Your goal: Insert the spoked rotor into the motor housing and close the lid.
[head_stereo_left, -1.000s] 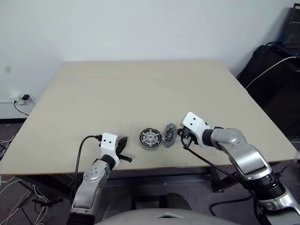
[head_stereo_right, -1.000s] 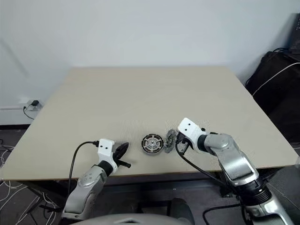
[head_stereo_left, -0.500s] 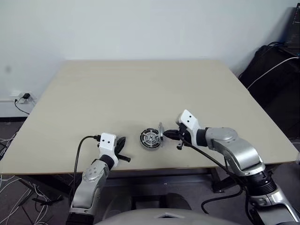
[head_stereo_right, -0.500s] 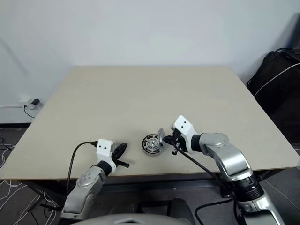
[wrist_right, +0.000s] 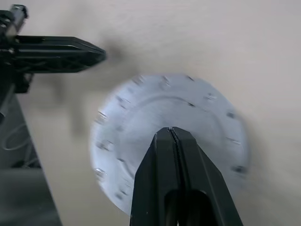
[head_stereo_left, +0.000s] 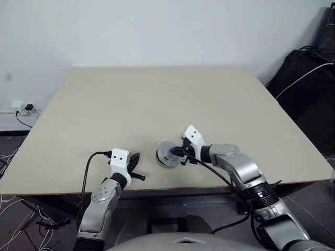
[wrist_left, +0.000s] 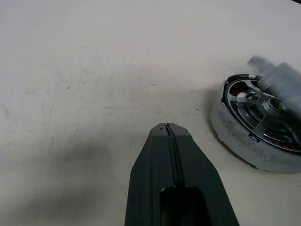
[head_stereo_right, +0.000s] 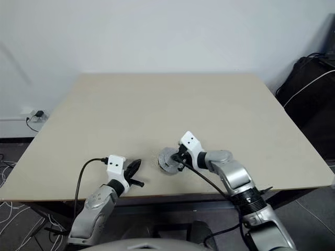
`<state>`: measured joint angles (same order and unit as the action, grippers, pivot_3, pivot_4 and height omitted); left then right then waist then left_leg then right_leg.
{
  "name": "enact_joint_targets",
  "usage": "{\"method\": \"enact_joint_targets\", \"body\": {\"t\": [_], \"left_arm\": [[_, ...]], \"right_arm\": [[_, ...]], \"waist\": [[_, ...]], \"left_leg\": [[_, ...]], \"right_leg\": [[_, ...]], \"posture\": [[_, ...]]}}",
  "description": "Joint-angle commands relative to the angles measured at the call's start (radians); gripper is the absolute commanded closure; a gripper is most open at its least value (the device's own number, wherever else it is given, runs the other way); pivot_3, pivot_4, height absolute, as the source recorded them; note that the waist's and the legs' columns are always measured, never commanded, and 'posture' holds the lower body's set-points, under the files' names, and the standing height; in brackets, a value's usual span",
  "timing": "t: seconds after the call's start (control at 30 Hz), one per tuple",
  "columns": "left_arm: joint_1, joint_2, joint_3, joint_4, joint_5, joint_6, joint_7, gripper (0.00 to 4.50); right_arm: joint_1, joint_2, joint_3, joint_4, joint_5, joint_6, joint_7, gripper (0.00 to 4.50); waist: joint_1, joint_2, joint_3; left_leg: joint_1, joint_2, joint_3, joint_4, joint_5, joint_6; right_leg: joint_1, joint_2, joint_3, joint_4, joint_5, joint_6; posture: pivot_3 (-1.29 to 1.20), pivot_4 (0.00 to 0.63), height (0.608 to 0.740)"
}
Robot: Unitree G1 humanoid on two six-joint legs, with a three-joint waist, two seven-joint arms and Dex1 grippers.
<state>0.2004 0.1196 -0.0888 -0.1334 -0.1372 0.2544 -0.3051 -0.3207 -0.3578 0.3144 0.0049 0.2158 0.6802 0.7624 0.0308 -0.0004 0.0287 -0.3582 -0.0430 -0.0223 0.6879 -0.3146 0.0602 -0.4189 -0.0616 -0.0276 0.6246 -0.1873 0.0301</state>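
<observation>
Silver-grey, the lid (wrist_right: pixel 169 141) sits tilted over the motor housing (wrist_left: pixel 256 141) near the front edge of the bench (head_stereo_left: pixel 157 99), the spoked rotor (wrist_left: pixel 263 113) showing already seated beneath its raised edge. The right end effector (head_stereo_right: pixel 179 156), fingers pressed together with nothing between them, rests on the lid from the robot's right and is much the nearer arm, so pressing it flat likely means pushing down and leftward. The left end effector (head_stereo_left: pixel 137 168), also closed and empty, lies just left of the housing.

Silver-grey jointed arms, white wrist blocks, black cables, black two-fingered left gripper (head_stereo_left: pixel 137 168).
</observation>
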Motion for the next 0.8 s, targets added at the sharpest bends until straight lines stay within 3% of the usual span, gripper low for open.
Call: {"method": "enact_joint_targets", "body": {"t": [0.03,0.43,0.53,0.8], "left_arm": [[-0.008,-0.001,-0.001,-0.050,-0.008,-0.005,0.003,4.50],[-0.006,-0.005,0.000,-0.051,-0.007,-0.007,0.009,4.50],[-0.007,-0.004,-0.001,-0.051,-0.008,-0.006,0.010,4.50],[-0.011,0.000,-0.001,-0.049,-0.009,-0.001,0.005,4.50]], "right_arm": [[-0.038,0.032,0.001,0.060,-0.027,-0.031,-0.033,4.48],[-0.016,0.058,-0.005,0.081,-0.101,-0.155,-0.104,4.48],[0.008,0.041,0.004,0.050,-0.108,-0.188,-0.094,3.87],[0.085,0.038,0.004,-0.066,-0.098,-0.207,-0.095,1.25]], "waist": [[-0.001,0.000,0.000],[-0.003,0.005,-0.003],[-0.004,0.005,-0.003],[-0.006,0.005,-0.003]], "left_leg": [[0.000,0.000,0.000,0.000,0.000,0.000],[0.000,0.000,0.000,0.000,0.000,-0.001],[0.000,-0.001,0.000,0.000,0.000,-0.001],[0.000,0.000,0.000,0.000,0.000,-0.001]], "right_leg": [[0.000,0.000,0.000,0.000,0.000,0.000],[0.000,0.000,0.000,0.000,0.000,0.000],[0.000,0.001,0.000,0.000,0.000,0.000],[0.000,0.001,0.000,0.001,0.000,0.000]], "posture": [[0.00,0.000,0.740],[0.00,0.000,0.740],[0.00,0.000,0.740],[0.00,0.000,0.740]]}}
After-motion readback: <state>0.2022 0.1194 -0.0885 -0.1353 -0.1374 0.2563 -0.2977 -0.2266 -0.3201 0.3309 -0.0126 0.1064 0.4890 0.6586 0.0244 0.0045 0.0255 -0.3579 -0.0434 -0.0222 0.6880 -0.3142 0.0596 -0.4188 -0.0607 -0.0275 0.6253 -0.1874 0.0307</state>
